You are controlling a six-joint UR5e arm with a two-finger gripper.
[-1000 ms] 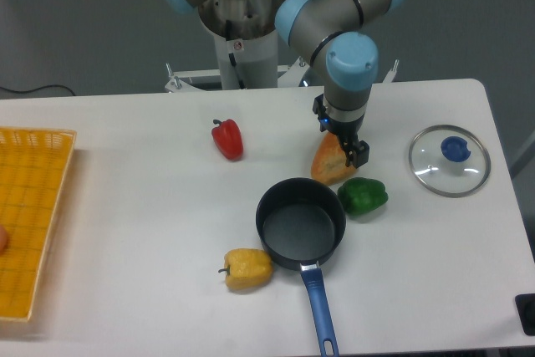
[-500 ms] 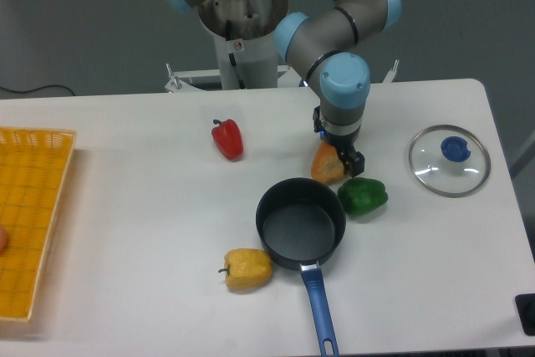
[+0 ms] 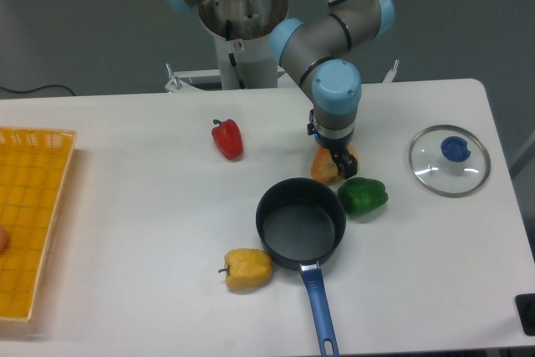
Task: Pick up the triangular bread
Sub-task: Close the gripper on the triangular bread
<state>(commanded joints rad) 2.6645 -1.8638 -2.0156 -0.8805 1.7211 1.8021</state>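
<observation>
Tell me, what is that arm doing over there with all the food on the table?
The robot arm has its gripper down on the triangular bread, the orange-tan wedge it is meant to pick up. The bread lies on the table, beside the black pan and the green pepper. The gripper has not yet closed on it. A red pepper, a yellow pepper, a glass lid and a yellow basket sit untouched.

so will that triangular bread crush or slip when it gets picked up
The triangular bread looks crusty, so probably stiff and light. Its wedge faces taper, so it may slip from the gripper. The green pepper and saucepan sit close, limiting sideways shift.
</observation>
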